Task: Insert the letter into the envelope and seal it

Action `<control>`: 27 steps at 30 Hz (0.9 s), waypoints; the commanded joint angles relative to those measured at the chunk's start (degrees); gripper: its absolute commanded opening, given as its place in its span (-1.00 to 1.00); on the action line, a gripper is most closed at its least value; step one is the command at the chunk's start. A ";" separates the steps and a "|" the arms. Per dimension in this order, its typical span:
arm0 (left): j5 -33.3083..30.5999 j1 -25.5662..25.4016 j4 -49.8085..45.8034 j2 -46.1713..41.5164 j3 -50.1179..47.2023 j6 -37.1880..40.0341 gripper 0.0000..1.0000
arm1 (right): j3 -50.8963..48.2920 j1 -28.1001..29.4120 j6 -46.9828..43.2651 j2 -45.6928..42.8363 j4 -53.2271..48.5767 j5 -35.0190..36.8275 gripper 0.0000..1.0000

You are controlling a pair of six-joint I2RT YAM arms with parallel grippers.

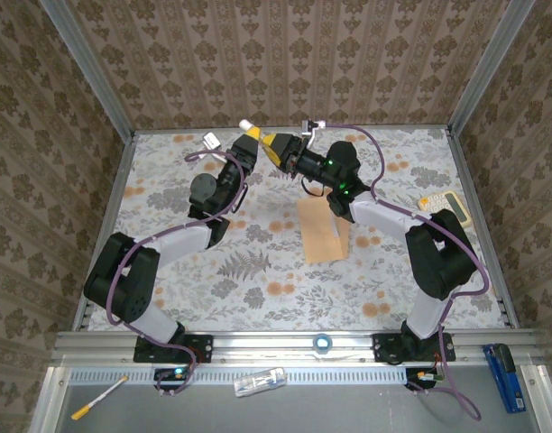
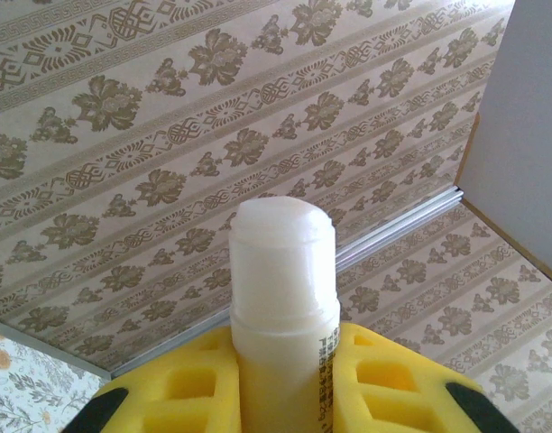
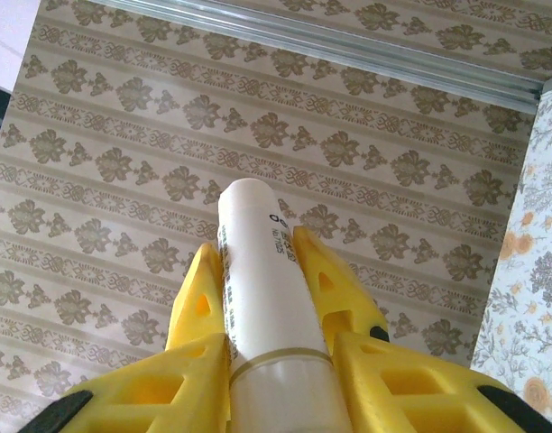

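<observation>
Floral tablecloth point(image 1: 258, 289) on the table, patterned brown wallpaper point(image 1: 285, 63) all round.

Left gripper point(image 2: 289, 365): yellow fingers clamped on a glue stick point(image 2: 283, 271), no glue exposed, closed white end pointing up at the wall.

Right gripper point(image 3: 256, 260): yellow fingers lie against both sides of a white printed tube point(image 3: 249, 212), so it is grasping it. Second stick, cap or something else, cannot tell.

From above, both grippers meet tip to tip, raised off the table, beyond the envelope point(image 1: 319, 236) toward the back wall.

Envelope: tan, flat on the cloth, long side running away from the arm bases, far right part covered by the right arm. Flap state too small to read. Letter: cannot tell whether it is inside.

Risks, as judgement:
- Glue, once bare, is the main one. A low pass over the envelope would then smear its outer face or the cloth instead of the flap.
- Grippers this close could knock each other, or pull at an angle and twist the stick out of the left fingers.
- The envelope lies loose, so glue pressure could drag or crumple it.
- Sealing before the letter is confirmed inside would spoil the task.

Around:
- Small white object point(image 1: 209, 142) left of the envelope and farther back, the left wrist camera.
- Pale yellow calculator point(image 1: 444, 206) right of the envelope, near the table edge.
- Aluminium frame rail point(image 1: 348, 127) behind the envelope, where cloth meets wall.
</observation>
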 commanded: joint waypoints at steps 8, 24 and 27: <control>1.21 -0.51 2.86 1.26 1.36 0.03 -1.00 | 1.03 0.32 0.44 -0.45 2.73 0.08 -0.25; 1.96 -0.86 2.95 1.94 1.71 -0.65 -1.00 | 3.23 0.41 1.78 1.05 5.17 -0.92 -0.39; 1.92 -0.86 2.86 1.99 1.61 -0.85 -0.90 | 2.50 0.41 1.58 0.58 5.07 -0.44 -0.46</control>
